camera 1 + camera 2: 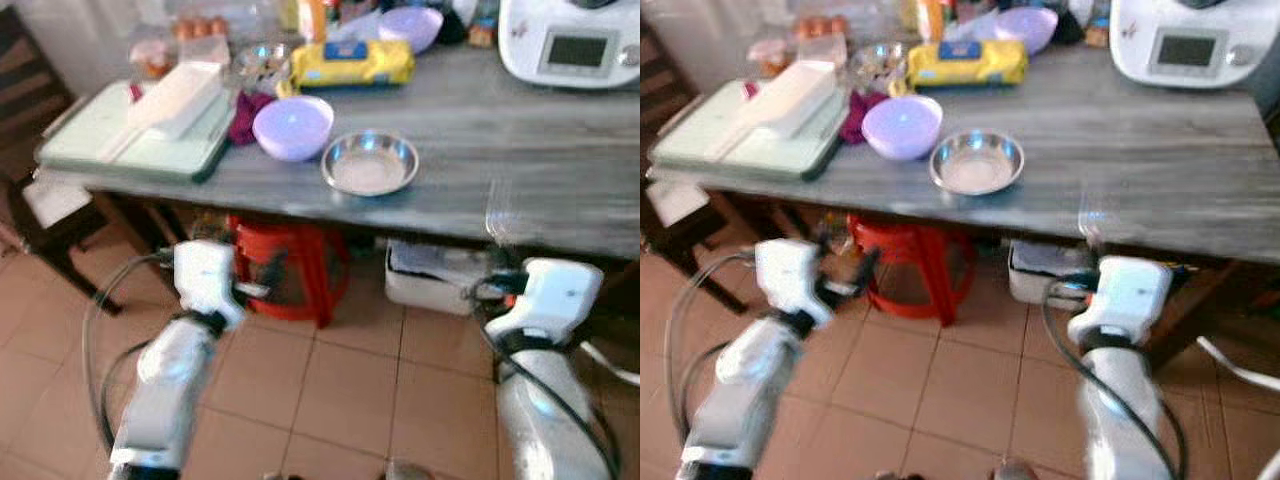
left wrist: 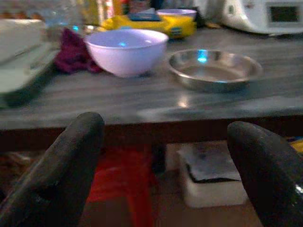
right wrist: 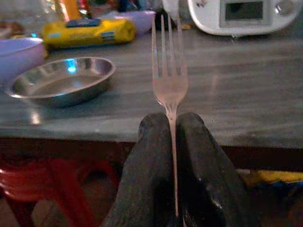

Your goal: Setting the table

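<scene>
Both eye views look forward and down from head height onto the tabletop and the tiled floor before it. Each wrist view looks along its own end effector, low and near, level with the tabletop edge. All four views share the steel dish and the lilac bowl.

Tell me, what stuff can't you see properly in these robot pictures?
- The fork: its handle is hidden between the right gripper fingers in the right wrist view; only a blurred glint in the eye views.
- The white appliance: top cut off by the picture edge.
- The jars at the table's far end: too blurred to name.
- The box under the table: dark, contents unclear.
</scene>
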Robot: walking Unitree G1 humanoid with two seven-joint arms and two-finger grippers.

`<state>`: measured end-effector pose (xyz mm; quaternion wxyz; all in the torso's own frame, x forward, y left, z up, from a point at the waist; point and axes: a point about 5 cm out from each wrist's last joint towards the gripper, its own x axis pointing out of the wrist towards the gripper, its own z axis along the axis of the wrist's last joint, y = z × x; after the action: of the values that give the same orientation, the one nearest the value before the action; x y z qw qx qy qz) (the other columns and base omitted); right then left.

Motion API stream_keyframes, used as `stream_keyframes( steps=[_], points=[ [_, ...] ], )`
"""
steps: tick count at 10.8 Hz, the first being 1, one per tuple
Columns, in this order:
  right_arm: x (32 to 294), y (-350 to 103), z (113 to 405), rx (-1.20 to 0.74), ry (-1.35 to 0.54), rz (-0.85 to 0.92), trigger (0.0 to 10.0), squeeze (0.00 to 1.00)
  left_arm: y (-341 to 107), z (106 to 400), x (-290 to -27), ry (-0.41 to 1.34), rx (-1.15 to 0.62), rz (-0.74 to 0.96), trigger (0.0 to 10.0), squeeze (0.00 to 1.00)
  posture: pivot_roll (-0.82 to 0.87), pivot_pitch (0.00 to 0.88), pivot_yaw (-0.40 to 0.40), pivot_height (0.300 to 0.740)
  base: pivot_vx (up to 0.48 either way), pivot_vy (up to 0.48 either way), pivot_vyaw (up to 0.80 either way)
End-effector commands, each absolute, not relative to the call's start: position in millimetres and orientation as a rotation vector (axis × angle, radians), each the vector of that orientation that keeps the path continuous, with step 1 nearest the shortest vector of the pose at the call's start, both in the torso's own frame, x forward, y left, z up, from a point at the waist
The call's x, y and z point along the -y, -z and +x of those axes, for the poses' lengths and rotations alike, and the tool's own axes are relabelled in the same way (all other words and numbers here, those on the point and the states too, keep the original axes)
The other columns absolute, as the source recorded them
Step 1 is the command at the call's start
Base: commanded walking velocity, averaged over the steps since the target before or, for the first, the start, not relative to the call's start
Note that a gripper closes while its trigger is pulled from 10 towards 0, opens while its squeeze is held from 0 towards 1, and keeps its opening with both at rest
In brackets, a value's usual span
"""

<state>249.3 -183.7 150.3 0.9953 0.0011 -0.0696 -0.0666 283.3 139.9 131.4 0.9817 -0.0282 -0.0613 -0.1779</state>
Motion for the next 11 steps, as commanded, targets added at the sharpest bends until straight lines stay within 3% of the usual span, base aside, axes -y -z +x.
stream_keyframes(
  steps=[1,3,7,9,11],
  points=[
    [189.3,-151.7,248.6,0.142,0.159,0.016,10.0,0.00,-129.9,281.6,-135.4,0.373,0.118,-0.058,10.0,0.00,-0.18,0.180,0.092,0.740,0.289,0.000,0.00],
    [189.0,-152.0,249.7,0.144,0.155,0.017,10.0,0.00,-129.2,281.6,-135.1,0.374,0.117,-0.059,10.0,0.00,-0.18,0.178,0.092,0.740,0.291,0.000,-0.57],
    [188.2,-152.7,252.2,0.145,0.147,0.018,10.0,0.00,-128.3,281.7,-133.7,0.377,0.115,-0.061,10.0,0.00,-0.18,0.171,0.087,0.740,0.288,0.000,0.00],
    [188.1,-152.7,253.8,0.140,0.143,0.020,10.0,0.00,-127.3,281.4,-133.1,0.376,0.114,-0.061,10.0,0.00,-0.18,0.169,0.084,0.740,0.291,0.000,-0.68],
    [187.8,-153.2,253.7,0.145,0.140,0.017,10.0,0.00,-126.9,280.8,-132.8,0.375,0.113,-0.068,10.0,0.00,-0.18,0.170,0.082,0.740,0.287,0.000,0.00]
  ],
)
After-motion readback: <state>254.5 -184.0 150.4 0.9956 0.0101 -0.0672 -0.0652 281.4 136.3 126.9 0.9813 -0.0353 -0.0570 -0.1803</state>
